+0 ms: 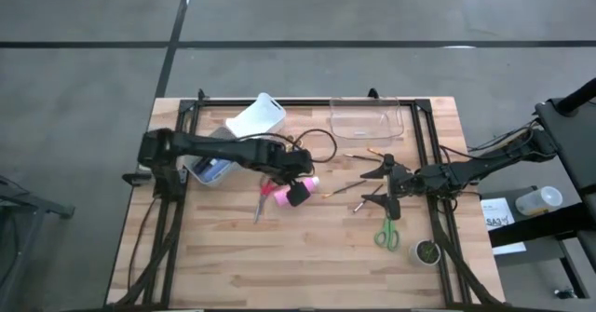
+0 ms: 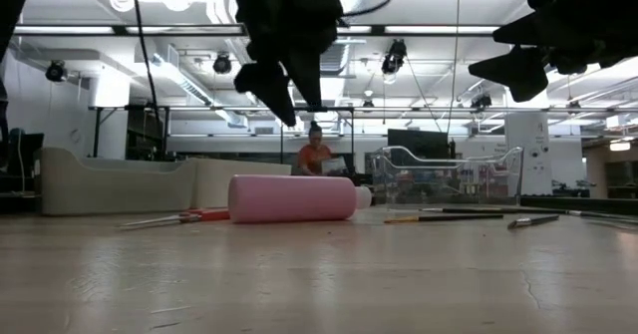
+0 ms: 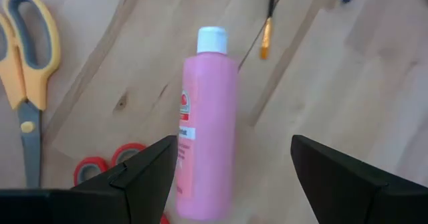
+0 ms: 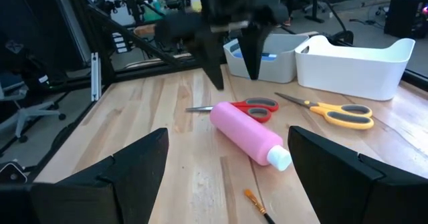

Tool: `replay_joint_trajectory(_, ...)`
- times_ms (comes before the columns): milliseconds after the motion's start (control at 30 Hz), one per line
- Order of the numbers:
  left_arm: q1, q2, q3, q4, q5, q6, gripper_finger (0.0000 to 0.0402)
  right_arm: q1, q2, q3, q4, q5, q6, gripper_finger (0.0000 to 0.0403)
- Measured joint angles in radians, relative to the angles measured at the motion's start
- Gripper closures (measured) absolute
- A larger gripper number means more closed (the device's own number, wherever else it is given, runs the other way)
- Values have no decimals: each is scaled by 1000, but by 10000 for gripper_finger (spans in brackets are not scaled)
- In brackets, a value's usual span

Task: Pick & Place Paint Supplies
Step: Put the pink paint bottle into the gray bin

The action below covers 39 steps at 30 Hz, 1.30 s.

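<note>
The left gripper (image 1: 296, 183) hangs with its two dark fingers (image 3: 144, 174) spread wide, directly above the pink plastic bottle with a white cap (image 3: 206, 120), clear of it and grasping nothing; in the low view the gripper (image 2: 284, 93) hangs well above the bottle (image 2: 294, 197). The bottle lies on its side on the pale wooden table (image 1: 307, 265), the landmark for all that follows.

Just beside the bottle's base lie the red-handled scissors (image 3: 110, 165), touching or nearly touching it. Near them, off to one side of the bottle, lie the yellow-handled scissors (image 3: 28, 63). Off the cap end lies a thin dark paintbrush with an orange tip (image 3: 266, 30). Beyond the bottle, toward the table's far left, stand two white plastic bins side by side (image 4: 351, 67); the smaller one (image 4: 262, 60) holds something blue.

The right gripper (image 1: 379, 187) hovers well apart from the bottle toward the table's right side, its fingers (image 4: 120, 174) likewise parted and empty, pointed toward the bottle (image 4: 251, 136). Between it and the bottle lie thin brushes (image 1: 343, 189). Near this gripper, toward the front edge, lie green-handled scissors (image 1: 387, 235). A clear plastic tray (image 1: 366, 116) sits at the table's far edge, well apart from the bottle. A person in an orange top (image 2: 317, 155) sits in the room behind.
</note>
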Motion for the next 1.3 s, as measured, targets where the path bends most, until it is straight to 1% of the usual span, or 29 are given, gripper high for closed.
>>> replay_joint_trajectory(233,0,66,-11,21,-2,7,98,0,0,0,0,0,0,96)
replay_joint_trajectory(467,0,116,-11,54,-26,87,98,0,0,0,0,0,1,96)
replay_joint_trajectory(933,0,224,-12,65,-29,91,98,0,0,0,0,0,1,96)
replay_joint_trajectory(1300,1,241,-29,68,-29,123,98,0,0,0,0,0,1,96)
